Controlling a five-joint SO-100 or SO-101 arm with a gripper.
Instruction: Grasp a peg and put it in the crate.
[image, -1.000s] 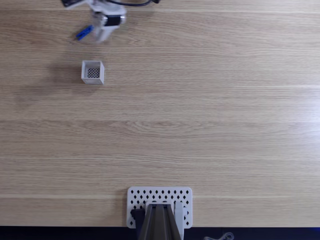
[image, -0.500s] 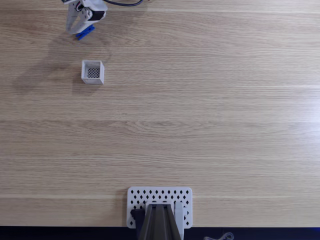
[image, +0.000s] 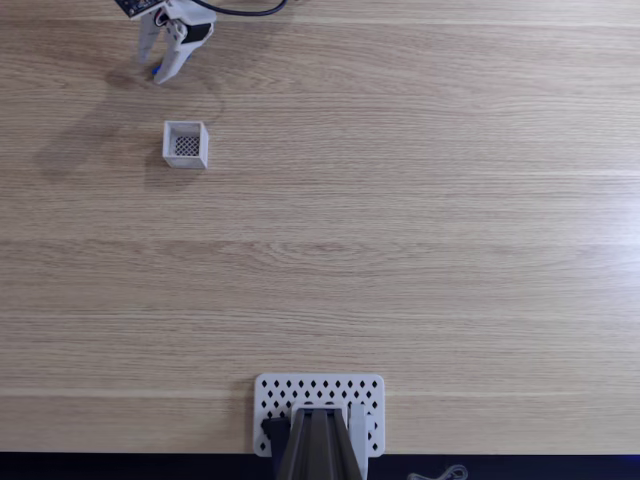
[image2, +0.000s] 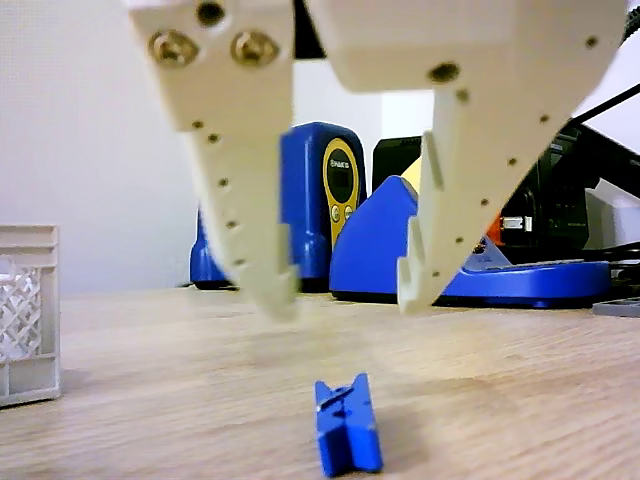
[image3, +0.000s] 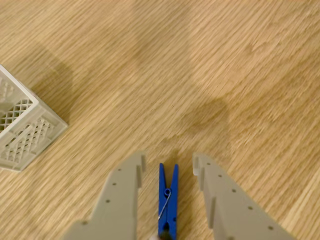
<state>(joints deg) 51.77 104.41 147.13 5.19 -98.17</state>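
Note:
The blue peg (image3: 167, 201) lies flat on the wooden table, lengthwise between my open fingers in the wrist view. In the other view the peg (image2: 346, 424) rests on the table below my gripper (image2: 343, 295), whose white fingertips hang a little above it, one on each side. In the fixed view my gripper (image: 160, 60) is at the top left, covering most of the peg (image: 155, 72). The white crate (image: 186, 144) stands just below it there, and shows at the left edge as crate (image3: 20, 127) and crate (image2: 27, 312).
A white perforated plate (image: 270, 395) carrying a dark post sits at the table's near edge in the fixed view. Blue soldering-station units (image2: 325, 190) stand far back on the table in the other view. Bare wood lies all around.
My gripper has swung left from beside the peg to over it and come down, so the fingers now straddle it. The peg and crate have stayed put.

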